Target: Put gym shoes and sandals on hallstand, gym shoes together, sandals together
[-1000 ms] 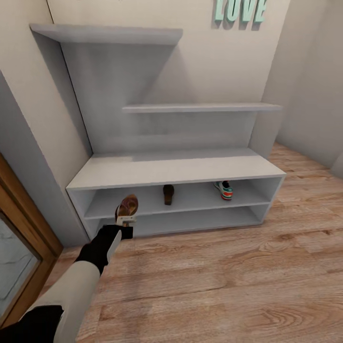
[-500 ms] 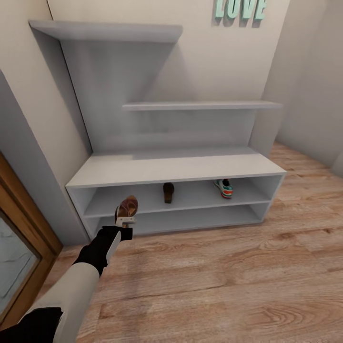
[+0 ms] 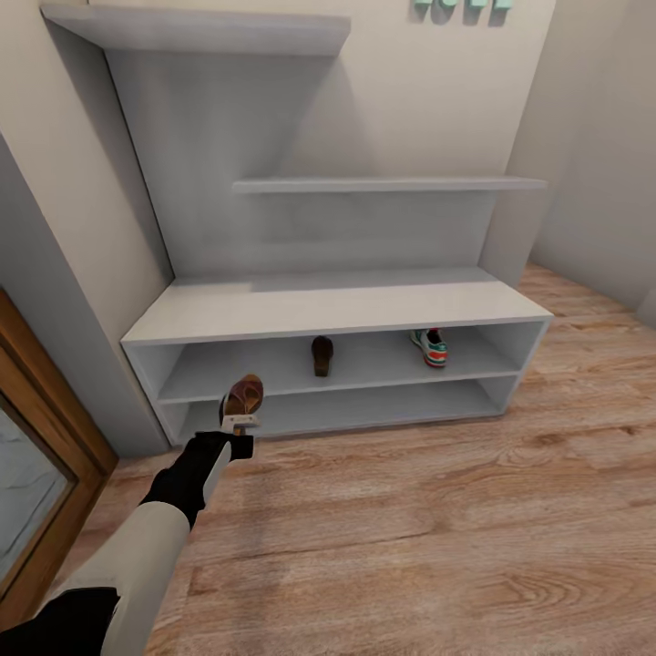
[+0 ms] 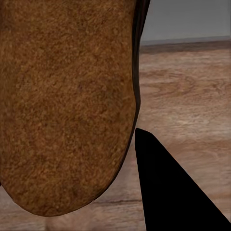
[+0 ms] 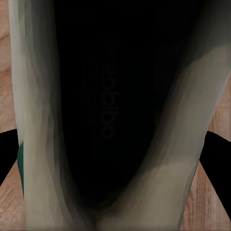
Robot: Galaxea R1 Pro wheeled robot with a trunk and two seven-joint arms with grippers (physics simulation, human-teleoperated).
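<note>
The light-grey hallstand [image 3: 337, 308] stands against the wall. On its upper slot shelf lie one dark-brown sandal [image 3: 322, 354] near the middle and one gym shoe [image 3: 429, 347] further right, well apart. My left gripper [image 3: 241, 417] is shut on the heel end of the second sandal [image 3: 244, 395], held toe up in front of the rack's left end, well above the corridor floor [image 3: 410, 510]. The left wrist view has this sandal's tan insole [image 4: 67, 96] beside one black finger [image 4: 173, 192]. In the right wrist view, the second gym shoe [image 5: 38, 144] sits close between two black fingers [image 5: 219, 159].
A wooden door frame [image 3: 50, 428] and a grey wall edge stand to the left of the rack. Stepped grey shelves [image 3: 383, 185] rise above the bench top. Teal letters [image 3: 460, 5] hang on the wall. Open plank floor stretches in front and to the right.
The whole picture has shifted, so the camera has moved; the rack looks a little nearer. My left gripper still holds the sandal at about the same place before the rack's left end.
</note>
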